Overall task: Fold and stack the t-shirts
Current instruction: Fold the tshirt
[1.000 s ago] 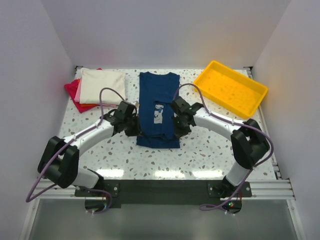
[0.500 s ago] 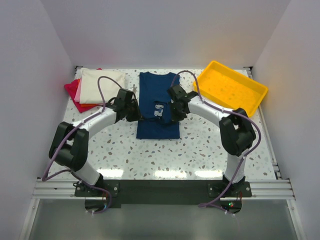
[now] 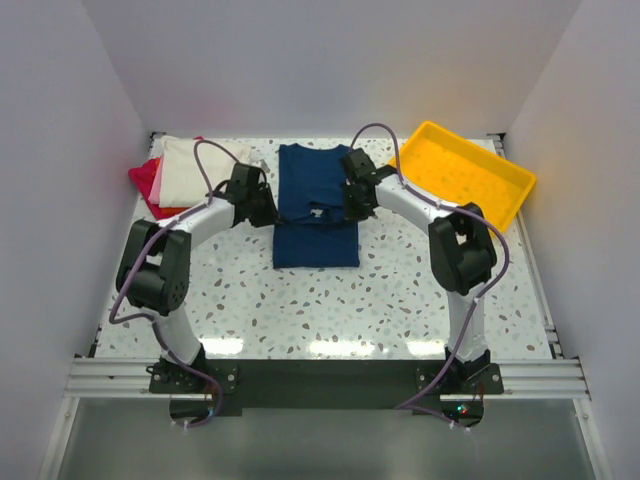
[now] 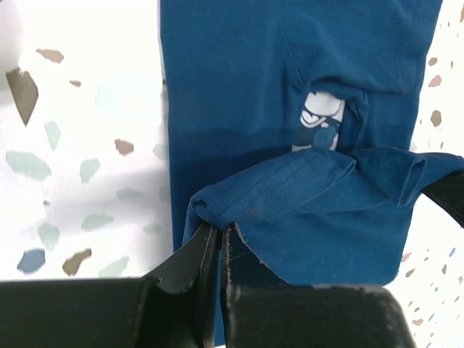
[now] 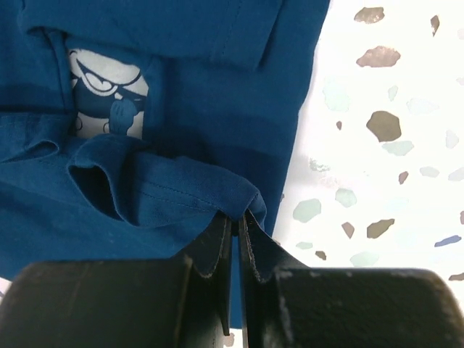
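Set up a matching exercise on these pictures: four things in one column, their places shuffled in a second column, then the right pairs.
Things
1. navy t-shirt
2. yellow tray
3. cream t-shirt
4. red t-shirt

Places
A. far right corner of the table
B. topmost of the folded shirts, far left
C. middle of the table, an edge pinched by the left end effector and the right end effector
D. lowest of the folded shirts, far left

Pairs: 1-C, 2-A, 3-B, 4-D
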Controlling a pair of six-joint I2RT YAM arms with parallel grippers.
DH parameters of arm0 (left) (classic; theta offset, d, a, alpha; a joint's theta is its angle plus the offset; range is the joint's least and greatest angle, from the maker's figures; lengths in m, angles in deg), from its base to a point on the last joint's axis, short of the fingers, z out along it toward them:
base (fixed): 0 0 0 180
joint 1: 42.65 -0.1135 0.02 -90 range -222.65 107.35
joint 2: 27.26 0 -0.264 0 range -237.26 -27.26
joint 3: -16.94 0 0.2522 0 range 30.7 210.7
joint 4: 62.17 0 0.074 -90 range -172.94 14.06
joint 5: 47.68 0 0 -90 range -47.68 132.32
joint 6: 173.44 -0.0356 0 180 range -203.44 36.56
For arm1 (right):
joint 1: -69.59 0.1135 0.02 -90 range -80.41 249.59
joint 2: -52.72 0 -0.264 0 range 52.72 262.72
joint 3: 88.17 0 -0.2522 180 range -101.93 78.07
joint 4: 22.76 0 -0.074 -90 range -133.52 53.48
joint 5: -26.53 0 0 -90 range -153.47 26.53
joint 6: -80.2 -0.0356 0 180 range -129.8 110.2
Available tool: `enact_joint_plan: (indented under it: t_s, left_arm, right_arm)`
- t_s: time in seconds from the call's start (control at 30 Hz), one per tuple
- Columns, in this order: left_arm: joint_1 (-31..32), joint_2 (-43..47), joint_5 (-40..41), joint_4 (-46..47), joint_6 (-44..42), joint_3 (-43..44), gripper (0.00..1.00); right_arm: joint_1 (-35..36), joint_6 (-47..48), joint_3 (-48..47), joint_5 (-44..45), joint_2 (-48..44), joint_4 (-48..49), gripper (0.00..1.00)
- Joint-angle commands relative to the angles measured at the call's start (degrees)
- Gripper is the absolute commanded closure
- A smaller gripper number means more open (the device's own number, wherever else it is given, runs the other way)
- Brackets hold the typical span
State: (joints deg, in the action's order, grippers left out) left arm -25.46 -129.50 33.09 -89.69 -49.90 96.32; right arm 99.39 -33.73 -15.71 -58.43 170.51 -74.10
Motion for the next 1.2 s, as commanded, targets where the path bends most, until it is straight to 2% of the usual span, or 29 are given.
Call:
enact_joint_plan:
  t_s: [0.0,0.5,0.53,0.6,0.63,0.67,0.73,0.83,1.17]
  left_arm:
    - [-1.10,-2.09,-1.49,3.91,-2.78,3.98,1.00]
    - [-2.69,-8.59,-4.74,5.15,-5.41,9.78,1.00]
    - [-2.78,-8.86,-4.65,4.80,-5.41,10.48,0.94]
    - [-3.13,-8.86,-4.04,3.05,-5.41,11.27,0.67]
    - [-3.13,-8.51,-2.38,2.51,-5.33,11.54,0.37]
    - [-3.13,-7.29,-1.41,2.16,-5.41,11.46,0.27]
    - [-3.13,-4.48,1.31,1.72,-5.68,10.41,0.15]
    - [-3.13,-0.96,1.86,1.89,-6.12,8.21,0.12]
    - [-1.90,4.41,0.27,1.81,-6.03,-1.90,0.12]
  right_arm:
    - [-0.79,1.07,-3.25,1.20,0.68,0.76,1.00]
    - [-1.76,0.81,-6.85,2.52,3.23,-0.38,1.00]
    - [-1.68,0.55,-7.21,2.69,3.31,-0.65,1.00]
    - [-1.94,0.28,-8.52,3.31,3.05,-1.79,0.87]
    - [-1.94,0.28,-8.96,3.57,2.88,-2.23,0.68]
    - [-1.94,0.28,-9.40,3.75,2.44,-2.58,0.61]
    - [-2.03,0.28,-10.20,4.01,0.60,-2.58,0.48]
    - [-1.94,0.63,-9.67,3.14,-2.57,-1.09,0.41]
    - [-1.94,0.98,-3.71,-3.10,-6.09,-0.03,0.39]
